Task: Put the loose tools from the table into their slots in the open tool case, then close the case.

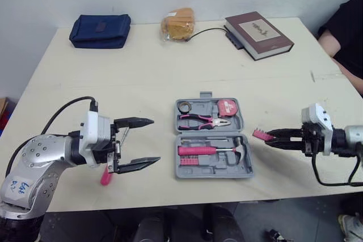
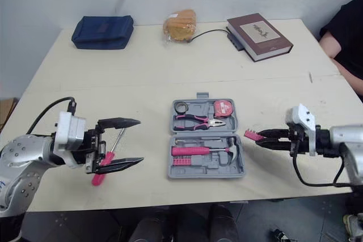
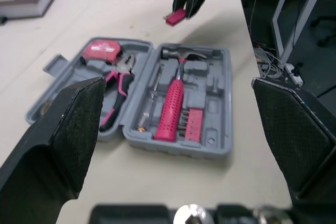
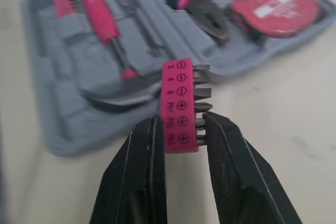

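Observation:
The grey tool case (image 1: 245, 169) lies open mid-table, holding a red tape measure (image 1: 227, 107), pink pliers (image 1: 199, 120) and a pink-handled hammer (image 1: 201, 151). To the right of the case my right gripper (image 1: 273, 136) hovers, shut on a pink bit holder (image 4: 181, 103), which juts toward the case's lower half. My left gripper (image 1: 152, 141) stands open to the left of the case, nothing between its fingers (image 3: 79, 124). A pink-handled screwdriver (image 2: 102, 165) lies on the table under that gripper.
Along the far edge sit a blue pouch (image 1: 100, 30), a yellow packet (image 1: 178, 24) and a brown book (image 1: 259, 34) with a black cable. A person's arm (image 1: 346, 38) rests at the table's right edge. Bare tabletop surrounds the case.

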Available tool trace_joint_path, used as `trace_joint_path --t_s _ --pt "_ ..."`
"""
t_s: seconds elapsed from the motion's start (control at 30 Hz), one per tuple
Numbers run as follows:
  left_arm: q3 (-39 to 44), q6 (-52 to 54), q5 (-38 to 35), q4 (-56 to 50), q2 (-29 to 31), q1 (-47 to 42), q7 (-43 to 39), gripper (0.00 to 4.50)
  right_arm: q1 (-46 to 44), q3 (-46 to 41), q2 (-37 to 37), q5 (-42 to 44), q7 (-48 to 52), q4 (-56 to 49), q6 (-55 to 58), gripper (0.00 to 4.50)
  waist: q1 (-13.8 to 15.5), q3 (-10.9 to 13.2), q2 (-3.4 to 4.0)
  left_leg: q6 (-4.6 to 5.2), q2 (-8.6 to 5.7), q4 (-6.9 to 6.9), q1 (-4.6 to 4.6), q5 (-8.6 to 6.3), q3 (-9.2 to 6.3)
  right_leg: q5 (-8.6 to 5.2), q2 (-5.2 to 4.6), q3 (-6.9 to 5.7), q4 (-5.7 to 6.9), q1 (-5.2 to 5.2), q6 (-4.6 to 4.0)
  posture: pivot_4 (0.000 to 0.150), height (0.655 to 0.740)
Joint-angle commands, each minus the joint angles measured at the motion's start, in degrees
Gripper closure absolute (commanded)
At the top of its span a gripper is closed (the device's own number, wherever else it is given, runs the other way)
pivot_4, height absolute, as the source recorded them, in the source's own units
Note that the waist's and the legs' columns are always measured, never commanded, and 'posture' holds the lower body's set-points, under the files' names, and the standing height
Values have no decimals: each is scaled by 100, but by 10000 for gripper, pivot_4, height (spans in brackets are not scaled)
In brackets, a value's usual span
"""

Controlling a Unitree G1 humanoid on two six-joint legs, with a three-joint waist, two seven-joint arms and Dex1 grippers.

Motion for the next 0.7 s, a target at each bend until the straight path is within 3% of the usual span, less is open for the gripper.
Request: trace_joint_path --t_s 0.03,0.27,0.7 --pt "-63 -194 88 -192 44 92 -115 0 -443 297 -131 719 41 -1018 1149 38021 7 1 -3 -2 4 0 -1 -6 -4 -2 -1 1 0 0 -3 1500 7400" --pt "-148 -108 37 -330 -33 194 86 0 -1104 1506 -578 272 190 -1717 1908 38021 30 2 -5 6 -6 -1 -15 -17 -12 -4 -14 20 -15 -3 -6 1500 7400" --pt "-435 -86 157 -489 -207 143 403 0 -1982 2689 128 -542 -420 -2021 2127 38021 13 3 -8 4 -6 -1 -12 -15 5 0 -2 -12 -10 -8 0 1500 7400"
